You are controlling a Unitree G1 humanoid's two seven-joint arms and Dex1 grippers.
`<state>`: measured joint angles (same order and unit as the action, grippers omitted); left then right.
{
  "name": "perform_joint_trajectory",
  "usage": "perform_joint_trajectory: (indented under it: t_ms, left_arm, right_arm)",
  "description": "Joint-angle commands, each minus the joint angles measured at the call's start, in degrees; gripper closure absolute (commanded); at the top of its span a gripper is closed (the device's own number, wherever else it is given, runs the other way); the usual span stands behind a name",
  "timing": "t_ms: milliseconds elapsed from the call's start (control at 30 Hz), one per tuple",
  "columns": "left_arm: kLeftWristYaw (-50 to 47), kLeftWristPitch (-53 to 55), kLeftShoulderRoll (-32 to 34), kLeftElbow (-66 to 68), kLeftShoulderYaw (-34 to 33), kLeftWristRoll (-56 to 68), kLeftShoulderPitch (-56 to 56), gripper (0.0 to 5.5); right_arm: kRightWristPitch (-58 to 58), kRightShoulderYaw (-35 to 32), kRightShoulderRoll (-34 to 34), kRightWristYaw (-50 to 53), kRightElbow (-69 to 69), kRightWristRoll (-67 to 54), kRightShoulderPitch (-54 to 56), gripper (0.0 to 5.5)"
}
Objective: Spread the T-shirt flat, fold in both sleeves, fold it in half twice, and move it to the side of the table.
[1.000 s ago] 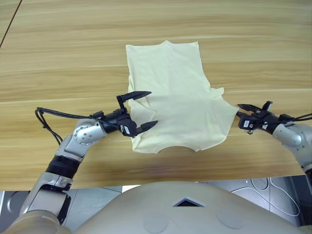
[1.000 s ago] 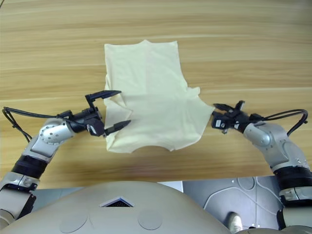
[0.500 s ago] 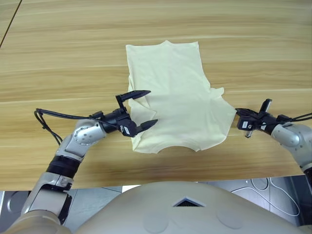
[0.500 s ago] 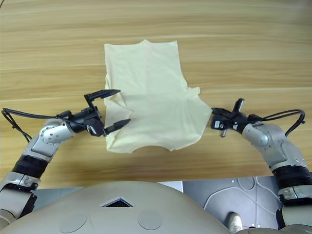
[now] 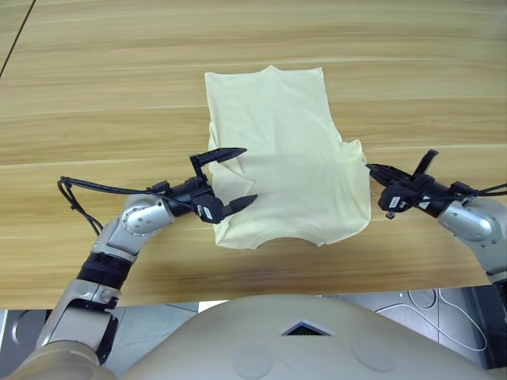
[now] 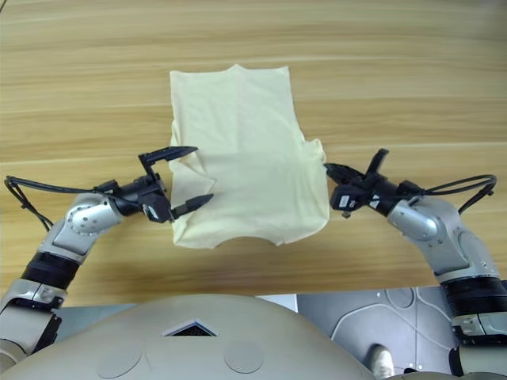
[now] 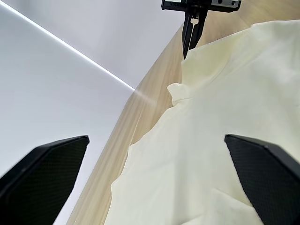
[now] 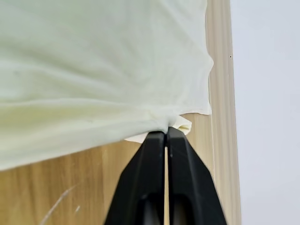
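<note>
One pale yellow T-shirt (image 5: 289, 150) lies flat near the middle of the desk (image 5: 119, 95), neck end toward the near edge and hem toward the far edge. Its left side is folded in over the body. The left gripper (image 5: 247, 174) hovers at that folded left edge, toward the neck end, with its fingers (image 7: 42, 164) spread wide and nothing between them. The right gripper (image 5: 372, 169) sits at the shirt's right edge with its fingers pressed together, pinching the tip of the right sleeve (image 5: 356, 154). The cloth is gathered into small creases at the pinch.
</note>
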<state>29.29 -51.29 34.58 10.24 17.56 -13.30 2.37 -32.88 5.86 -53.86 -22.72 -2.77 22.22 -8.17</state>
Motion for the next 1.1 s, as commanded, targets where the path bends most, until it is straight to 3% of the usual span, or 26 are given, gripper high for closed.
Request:
perform_joint_trajectory:
  t_ms: [33, 1100]
  left_arm:
    - [0.0, -0.4, 0.0, 0.1, 0.0, -0.4, 0.7, 0.10]
    - [0.1, -0.7, -1.3, 0.6, 0.3, -0.9, 1.5, 0.10]
  right_arm:
    - [-0.3, 1.6, 1.1, -2.1, 1.6, 0.7, 1.1, 5.47]
    - [0.7, 13.7, 10.3, -9.7, 0.3, 6.8, 14.8, 5.47]
